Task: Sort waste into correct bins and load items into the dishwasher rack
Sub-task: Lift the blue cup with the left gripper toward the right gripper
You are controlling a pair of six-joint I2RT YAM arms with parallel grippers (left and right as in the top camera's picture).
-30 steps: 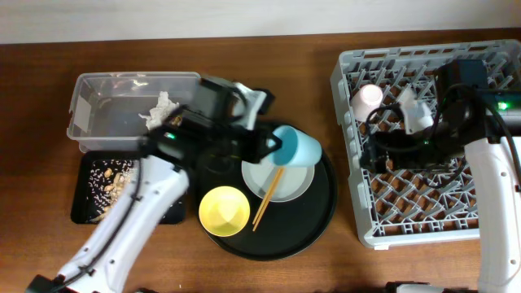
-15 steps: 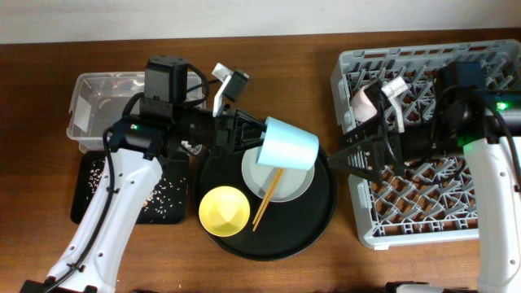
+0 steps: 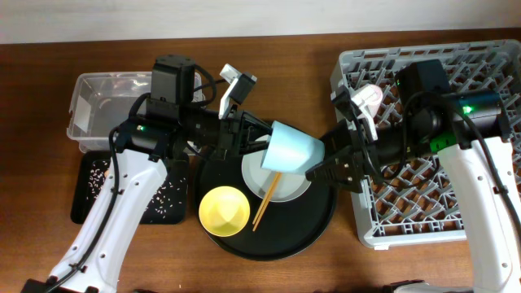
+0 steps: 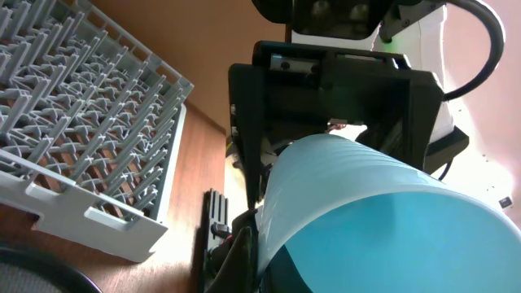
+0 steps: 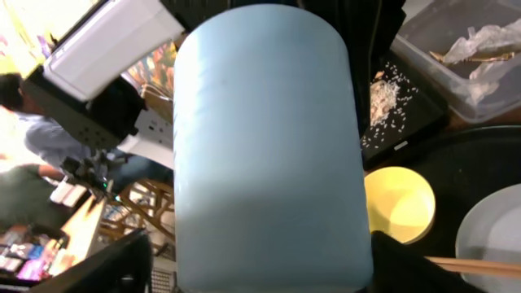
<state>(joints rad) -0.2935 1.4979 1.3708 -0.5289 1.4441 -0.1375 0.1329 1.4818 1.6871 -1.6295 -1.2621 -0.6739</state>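
Left gripper is pinched shut on the rim of the light blue cup, held in air over plate on round black tray. Cup's long axis runs approx left-right, base twd right gripper. Its jaws stand wide, straddling the cup; contact unclear. Dishwasher rack sits just right.

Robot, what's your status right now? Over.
Left pincer shut on light blue cup, held tilted above the round black tray. Right pincer open, astride the cup's base. Pink cup already in dishwasher rack.
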